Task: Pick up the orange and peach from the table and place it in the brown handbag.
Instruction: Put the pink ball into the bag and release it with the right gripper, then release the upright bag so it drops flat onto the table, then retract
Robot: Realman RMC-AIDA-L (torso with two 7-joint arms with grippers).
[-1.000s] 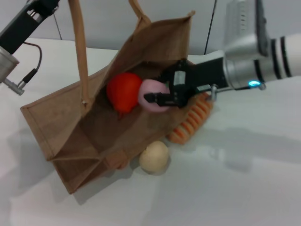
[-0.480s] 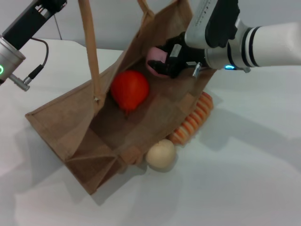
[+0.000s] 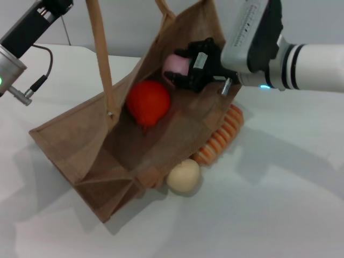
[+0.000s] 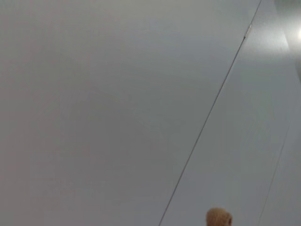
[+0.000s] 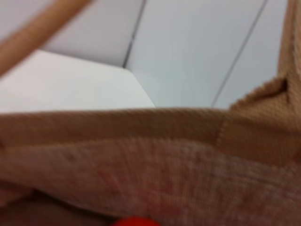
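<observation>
The brown handbag [image 3: 91, 145] lies tilted and open on the white table, one strap [image 3: 102, 59] pulled up out of the top of the head view. The orange [image 3: 148, 102] rests inside it against the back wall. My right gripper [image 3: 185, 70] is inside the bag's mouth, above and right of the orange, letting go of the pink peach [image 3: 174, 63]. The right wrist view shows the bag's rim [image 5: 141, 122] and a sliver of the orange [image 5: 136, 221]. My left arm [image 3: 24, 32] reaches up at the far left; its gripper is out of view.
A pale beige ball [image 3: 184, 176] lies against the bag's front corner. A ribbed orange-and-cream piece [image 3: 220, 137] lies under the bag's right side. The left wrist view shows a grey wall and a strap tip [image 4: 218, 217].
My right gripper has carried the peach from beside the orange back toward the bag's upper wall. The bag has shifted and tilted slightly; the orange has stayed inside.
</observation>
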